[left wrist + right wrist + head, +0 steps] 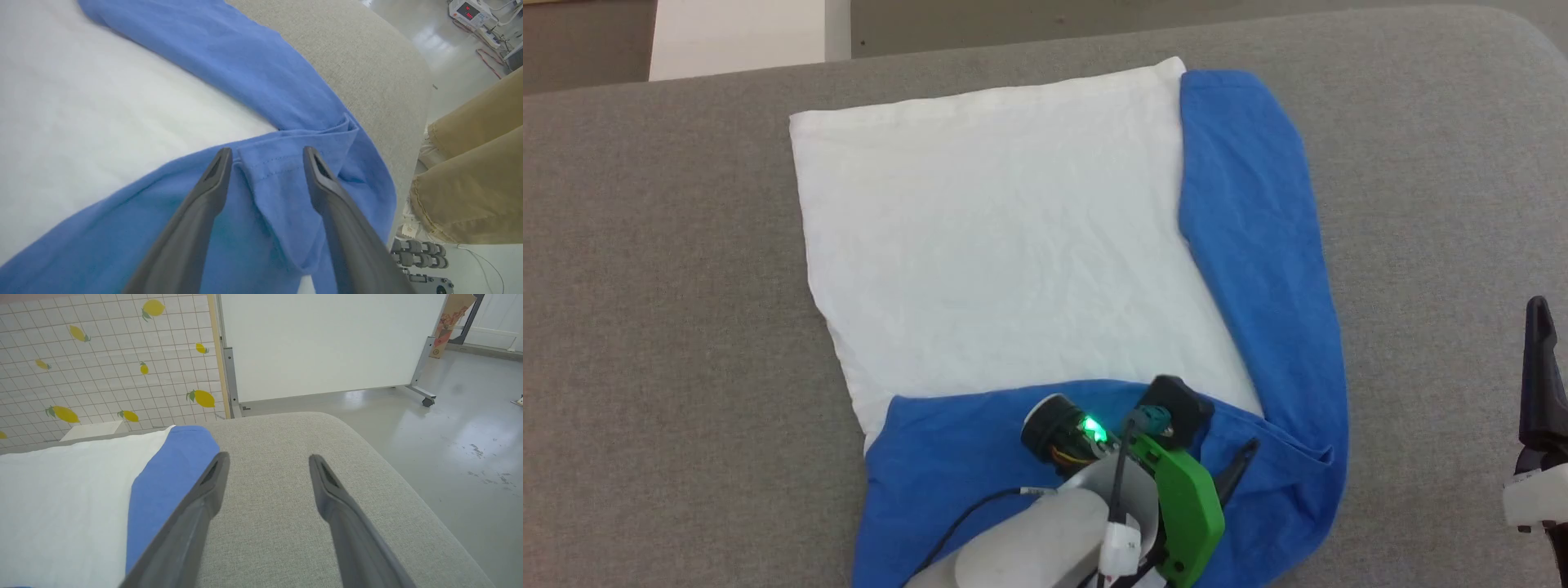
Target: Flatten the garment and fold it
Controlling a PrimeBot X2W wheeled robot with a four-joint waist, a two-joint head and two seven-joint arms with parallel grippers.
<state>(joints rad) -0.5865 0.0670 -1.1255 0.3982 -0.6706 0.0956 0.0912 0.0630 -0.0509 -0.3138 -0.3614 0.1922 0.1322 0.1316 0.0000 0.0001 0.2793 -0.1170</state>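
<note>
Now our left gripper [267,152] stands wide astride the blue cuff [282,179], gripping nothing. Our right gripper [269,457], also wide, hovers beside the shirt [1013,245], which lies on the grey cushion [645,286].

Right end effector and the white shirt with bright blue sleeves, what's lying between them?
Nothing: in the head view, bare grey woven cushion separates the open right end effector from the blue sleeve of the white cotton shirt.
</note>
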